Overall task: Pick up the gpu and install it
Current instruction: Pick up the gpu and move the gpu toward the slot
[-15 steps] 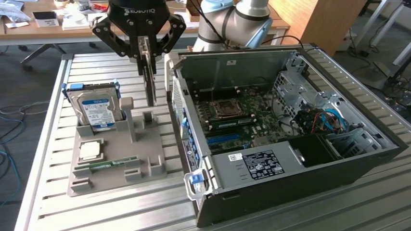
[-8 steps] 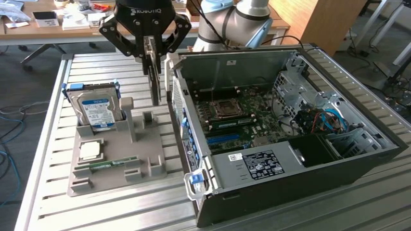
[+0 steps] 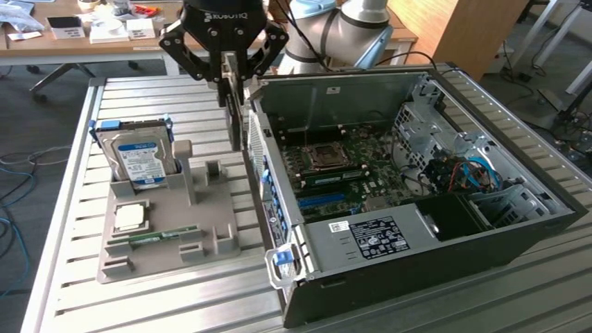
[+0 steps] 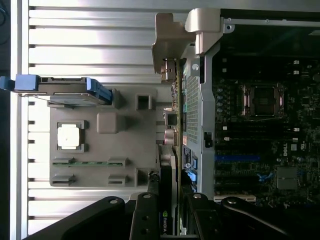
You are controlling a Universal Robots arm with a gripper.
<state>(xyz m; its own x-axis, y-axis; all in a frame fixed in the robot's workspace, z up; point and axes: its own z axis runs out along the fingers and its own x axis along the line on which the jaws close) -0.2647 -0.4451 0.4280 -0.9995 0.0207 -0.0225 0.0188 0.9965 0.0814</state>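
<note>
Slatted metal table (image 3: pixel 138 97), open computer case (image 3: pixel 518 229) lying on it, gray parts tray (image 3: pixel 213 215) alongside (hard drive (image 3: pixel 138 159) standing in a slot), gripper (image 3: pixel 230 75) clamped on gpu (image 3: pixel 237 118), card on edge, between tray and case wall.

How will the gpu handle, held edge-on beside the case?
Likely stiff: the gpu hangs straight below the end effector. Probably fragile, being a thin card. Gripped near one edge, it could pivot if it bumps the case beside it.
</note>
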